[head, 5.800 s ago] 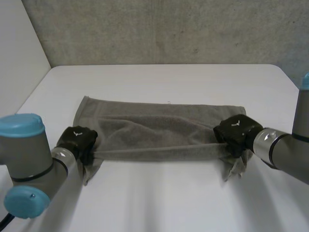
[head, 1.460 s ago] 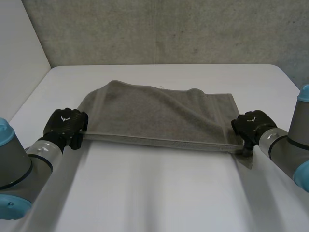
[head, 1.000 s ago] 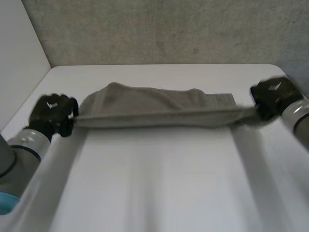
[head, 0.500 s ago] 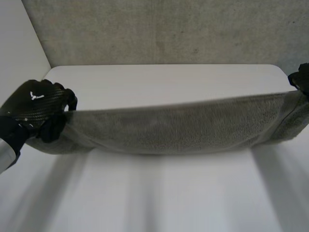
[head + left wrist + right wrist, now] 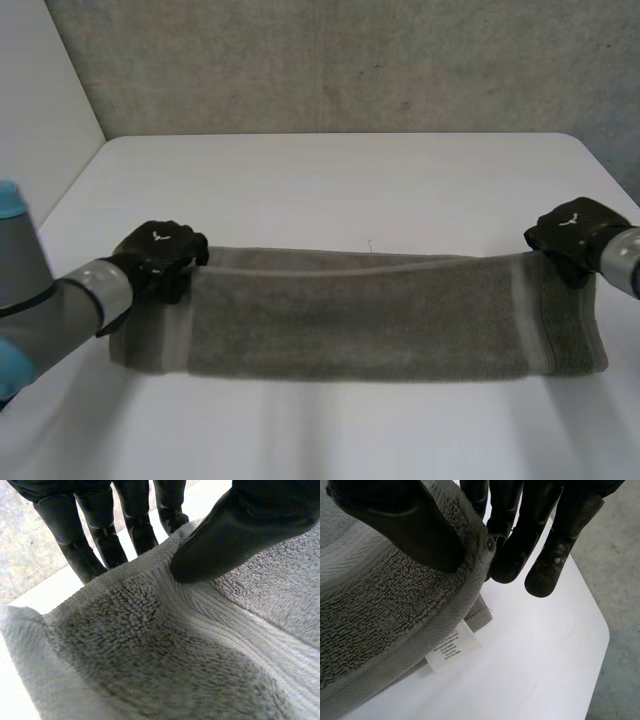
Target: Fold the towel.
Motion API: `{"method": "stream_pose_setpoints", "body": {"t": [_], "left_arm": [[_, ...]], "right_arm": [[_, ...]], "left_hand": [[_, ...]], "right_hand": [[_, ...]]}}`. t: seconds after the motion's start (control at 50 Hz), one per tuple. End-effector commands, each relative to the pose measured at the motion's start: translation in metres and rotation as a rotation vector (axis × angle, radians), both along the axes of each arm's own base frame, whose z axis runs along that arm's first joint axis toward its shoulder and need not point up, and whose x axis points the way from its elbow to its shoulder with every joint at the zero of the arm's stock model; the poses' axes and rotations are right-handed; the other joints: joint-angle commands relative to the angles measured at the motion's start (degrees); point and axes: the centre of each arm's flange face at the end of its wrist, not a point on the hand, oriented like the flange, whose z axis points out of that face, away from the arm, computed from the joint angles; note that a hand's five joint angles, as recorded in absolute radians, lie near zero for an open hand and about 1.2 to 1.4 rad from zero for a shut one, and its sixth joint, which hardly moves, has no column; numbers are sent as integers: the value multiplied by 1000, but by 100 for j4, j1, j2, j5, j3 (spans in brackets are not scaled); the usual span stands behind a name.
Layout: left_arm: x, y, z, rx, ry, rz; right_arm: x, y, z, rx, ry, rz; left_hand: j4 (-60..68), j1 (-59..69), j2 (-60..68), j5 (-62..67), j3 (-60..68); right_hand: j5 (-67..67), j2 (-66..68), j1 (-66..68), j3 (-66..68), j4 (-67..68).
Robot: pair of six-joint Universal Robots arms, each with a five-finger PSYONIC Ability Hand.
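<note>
1. Towel (image 5: 370, 315): grey terry. It lies as a long, narrow band across the near half of the table, its long sides running from the left arm's side to the right arm's. A lighter woven stripe crosses it near each short end. Along the far long edge a second layer shows just behind the top one.
2. Table (image 5: 330, 190): white, with rounded far corners. The half beyond the towel is bare.
3. Left hand (image 5: 160, 258): black, at the towel's far corner on the left arm's side.
   - In the left wrist view the hand (image 5: 250, 525) has its thumb pressed down on the towel (image 5: 165, 655) at the hem.
   - Its fingers (image 5: 80, 535) stand just behind that edge, so the cloth is pinched between thumb and fingers.
4. Right hand (image 5: 575, 232): black, at the towel's far corner on the right arm's side.
   - In the right wrist view the hand (image 5: 400, 520) has its thumb on top of the towel (image 5: 380, 610).
   - Its fingers (image 5: 520, 535) curl down past the edge, and the corner is pinched between them and the thumb.
   - Here the upper layer bulges up over a lower layer.
5. Label (image 5: 451, 647): small and white, with printing too fine to read. It sticks out from under the towel's edge below the right hand, onto the table (image 5: 520, 670).
6. Arms: grey with light-blue caps. Each enters from its own side in the head view.
7. Wall (image 5: 350, 60): rough grey, behind the table.
</note>
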Motion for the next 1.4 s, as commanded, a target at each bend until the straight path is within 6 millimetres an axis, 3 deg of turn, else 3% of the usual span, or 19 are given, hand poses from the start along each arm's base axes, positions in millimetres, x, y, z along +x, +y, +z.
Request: {"method": "stream_pose_setpoints", "body": {"t": [0.02, 0.26, 0.4, 0.42, 0.44, 0.46, 0.48, 0.5, 0.62, 0.7, 0.78, 0.82, 0.9, 0.94, 1.04, 1.22, 1.26, 1.38, 1.4], "left_arm": [[-21, -26, -11, -37, -16, -2], [-34, -51, -23, -72, -26, 14], [-39, -51, -26, -69, -20, 3], [-39, -51, -26, -68, -20, 5], [-39, -51, -26, -68, -20, 5], [-39, -50, -27, -66, -19, 5], [-39, -49, -26, -64, -17, 6], [-39, -49, -26, -64, -17, 6], [-40, -38, -10, -78, -8, -2], [-37, -28, 5, -102, 0, -3], [-31, -11, 25, -151, 20, 3], [-29, -3, 30, -163, 36, 7], [-23, 19, 49, -221, 136, 30], [-20, 25, 52, -239, 178, 42], [-14, 37, 46, -260, 294, 71], [-10, 43, 29, -241, 333, 86], [-10, 43, 27, -235, 331, 87], [-11, 42, 25, -231, 330, 86], [-11, 42, 25, -231, 330, 86]], "right_arm": [[7, -28, -27, -16, 17, -27], [10, -53, -38, -49, -10, -82], [10, -64, -36, -85, -13, -103], [10, -64, -36, -85, -13, -103], [10, -65, -35, -96, -13, -107], [10, -65, -35, -96, -13, -107], [9, -65, -34, -103, -11, -116], [8, -65, -33, -112, -11, -126], [6, -61, -16, -152, -74, -170], [3, -41, 4, -177, -129, -180], [2, -24, 6, -182, -136, -175], [0, -2, 10, -175, -140, -164], [-1, 21, 7, -144, -149, -145], [1, 40, -7, -84, -159, -111], [1, 57, -28, -1, -171, -80], [-17, 51, -61, 46, -163, -134], [-19, 45, -70, 35, -163, -142], [-22, 34, -83, 23, -154, -154], [-25, 30, -87, 28, -148, -164]], "left_hand": [[-667, -329, -609, -1745, -827], [-667, -329, -609, -1745, -827], [-667, -329, -609, -1745, -827], [-2530, -2192, -2471, -3608, -2690], [-2548, -2211, -2490, -3627, -2709], [-5196, -4859, -5138, -6275, -5356], [-7667, -7329, -7609, -8745, -7827], [-7667, -7329, -7609, -8745, -7827], [-7662, -7325, -7604, -8741, -7822], [-7662, -7325, -7604, -8741, -7822], [-7662, -7325, -7604, -8741, -7822], [-7662, -7325, -7604, -8741, -7822], [-7662, -7325, -7604, -8741, -7822], [-7662, -7325, -7604, -8741, -7822], [-7662, -7325, -7604, -8741, -7822], [-7662, -7325, -7604, -8741, -7822], [-7662, -7325, -7604, -8741, -7822], [-7662, -7325, -7604, -8741, -7822], [-7662, -7325, -7604, -8741, -7822]], "right_hand": [[200, 302, 371, 285, 332], [200, 302, 371, 285, 332], [200, 302, 371, 285, 332], [200, 302, 371, 285, 332], [-1127, -1024, -956, -1042, -994], [-1140, -1037, -969, -1055, -1007], [-4371, -4268, -4200, -4286, -4238], [-6800, -6698, -6629, -6715, -6668], [-6800, -6698, -6629, -6715, -6668], [-6800, -6698, -6629, -6715, -6668], [-6800, -6698, -6629, -6715, -6668], [-6800, -6698, -6629, -6715, -6668], [-6800, -6698, -6629, -6715, -6668], [-6800, -6698, -6629, -6715, -6668], [-6509, -6406, -6338, -6424, -6376], [-5934, -5831, -5763, -5849, -5802], [-4830, -4728, -4659, -4745, -4698], [-3545, -3443, -3374, -3461, -3413], [-2713, -2610, -2542, -2628, -2580]]}}
